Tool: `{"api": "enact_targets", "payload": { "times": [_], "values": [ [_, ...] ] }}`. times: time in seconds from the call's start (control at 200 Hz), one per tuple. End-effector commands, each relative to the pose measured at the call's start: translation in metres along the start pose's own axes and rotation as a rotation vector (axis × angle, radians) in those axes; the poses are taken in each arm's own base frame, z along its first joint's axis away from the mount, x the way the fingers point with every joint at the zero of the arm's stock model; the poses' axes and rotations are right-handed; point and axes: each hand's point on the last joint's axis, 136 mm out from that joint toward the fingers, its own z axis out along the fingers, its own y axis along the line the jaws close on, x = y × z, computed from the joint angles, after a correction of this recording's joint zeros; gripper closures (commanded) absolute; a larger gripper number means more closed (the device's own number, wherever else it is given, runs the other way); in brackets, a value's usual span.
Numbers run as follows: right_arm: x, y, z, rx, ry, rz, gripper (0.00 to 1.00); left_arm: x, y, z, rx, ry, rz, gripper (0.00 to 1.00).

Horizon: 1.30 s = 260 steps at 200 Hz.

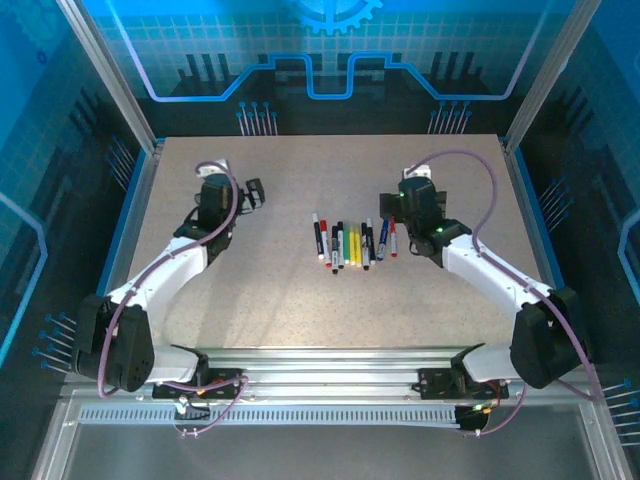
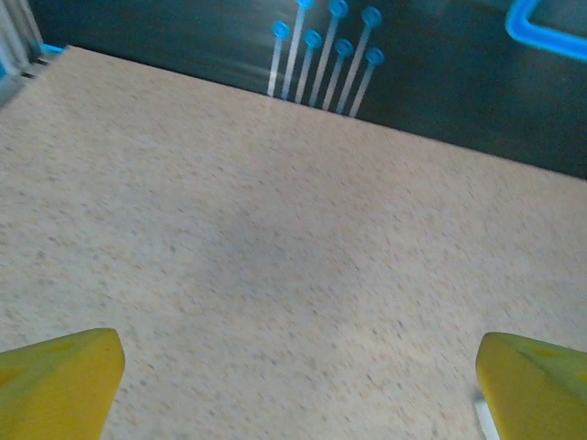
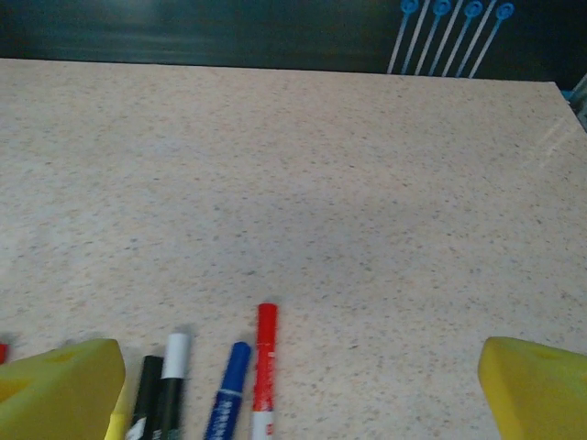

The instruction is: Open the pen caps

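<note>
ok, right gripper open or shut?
Open. The right gripper has its yellow fingers wide apart, closed on nothing; the pens lie loose on the table.

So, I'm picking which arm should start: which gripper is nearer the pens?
Right. The right gripper hangs open just by the right end of the pens; the left gripper is well off to their left.

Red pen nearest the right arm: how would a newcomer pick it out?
On the speckled table, a row of pens lies midway between the two arms. The red pen is the last one at the row's right end, beside a blue pen; the other red-capped pen lies at the opposite end.
</note>
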Motion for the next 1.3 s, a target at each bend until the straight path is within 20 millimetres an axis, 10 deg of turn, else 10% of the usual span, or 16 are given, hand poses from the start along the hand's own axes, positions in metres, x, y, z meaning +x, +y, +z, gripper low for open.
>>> {"api": "enact_targets", "payload": {
  "times": [0.0,0.24,0.53,1.296],
  "values": [
    [-0.007,0.013,-0.012,-0.034,-0.001,0.046,0.0,-0.007,-0.003,-0.003,-0.028,0.009,-0.108,0.0],
    [-0.002,0.067,-0.015,-0.175,0.152,0.03,0.01,0.018,-0.064,0.026,0.208,0.389,-0.264,0.0],
    [0.033,0.089,-0.002,-0.187,0.366,0.087,0.36,0.066,-0.117,0.058,0.167,0.614,-0.1,0.08],
    [0.076,0.1,0.001,-0.242,0.499,0.095,0.47,0.145,-0.135,0.094,-0.096,0.681,0.103,0.41]
  ]
}}
